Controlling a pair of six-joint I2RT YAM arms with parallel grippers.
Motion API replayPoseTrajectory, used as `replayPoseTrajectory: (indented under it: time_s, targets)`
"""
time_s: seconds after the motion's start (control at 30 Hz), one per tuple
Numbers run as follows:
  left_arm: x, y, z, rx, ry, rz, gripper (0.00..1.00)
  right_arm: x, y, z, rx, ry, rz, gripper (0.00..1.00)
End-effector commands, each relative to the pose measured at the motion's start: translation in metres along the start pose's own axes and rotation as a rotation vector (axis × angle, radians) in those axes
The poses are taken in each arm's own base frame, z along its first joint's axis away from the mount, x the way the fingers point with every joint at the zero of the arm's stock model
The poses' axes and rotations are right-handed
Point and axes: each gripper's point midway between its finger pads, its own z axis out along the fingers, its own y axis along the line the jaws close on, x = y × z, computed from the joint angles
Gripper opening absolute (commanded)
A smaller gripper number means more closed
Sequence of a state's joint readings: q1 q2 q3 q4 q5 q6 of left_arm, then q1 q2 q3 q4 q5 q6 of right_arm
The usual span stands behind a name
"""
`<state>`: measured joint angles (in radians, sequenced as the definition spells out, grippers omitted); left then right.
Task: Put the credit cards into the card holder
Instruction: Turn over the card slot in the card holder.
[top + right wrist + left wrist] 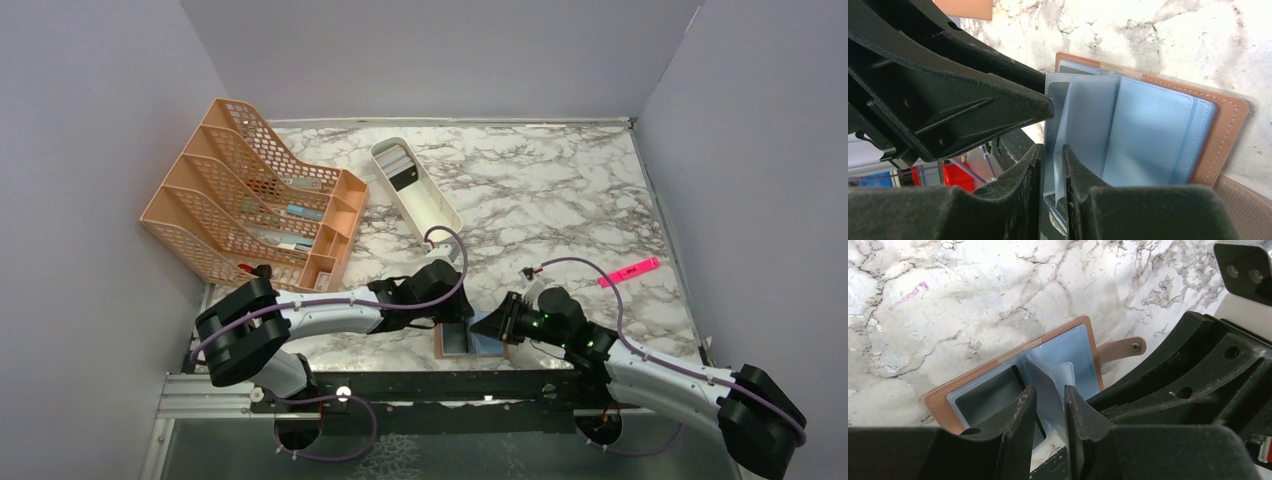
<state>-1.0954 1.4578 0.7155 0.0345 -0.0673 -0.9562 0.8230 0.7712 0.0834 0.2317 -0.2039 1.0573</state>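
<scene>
The card holder lies open at the table's near edge, tan outside and light blue inside. A dark grey card appears to fill its left pocket. My left gripper hovers over the fold, jaws slightly apart, with a blue leaf showing just beyond the tips. My right gripper has its jaws slightly apart around an upright blue leaf of the holder. In the top view the two grippers meet over the holder. More credit cards lie in the white tray.
The white oblong tray stands at mid-table behind the arms. An orange mesh file rack fills the left side. A pink highlighter lies at the right. The table's metal front rail runs just below the holder.
</scene>
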Motion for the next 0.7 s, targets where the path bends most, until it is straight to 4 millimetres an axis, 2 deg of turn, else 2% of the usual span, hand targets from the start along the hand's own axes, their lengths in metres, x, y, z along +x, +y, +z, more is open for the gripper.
replayPoseTrajectory:
  time_s: [0.0,0.13,0.4,0.67]
  targets:
    - [-0.001,0.01,0.006,-0.06,-0.007,0.04,0.28,0.007,-0.014,-0.002,0.062,0.027,-0.01,0.23]
    - [0.0,0.018,0.004,-0.094,-0.005,0.04,0.26,0.007,-0.016,-0.003,0.078,0.03,-0.014,0.25]
    - [-0.004,0.033,-0.01,-0.155,-0.037,0.041,0.26,0.002,-0.016,-0.008,0.103,0.013,-0.048,0.36]
    - [-0.002,0.036,-0.009,-0.163,-0.032,0.046,0.25,-0.005,-0.022,-0.008,0.158,-0.004,-0.09,0.37]
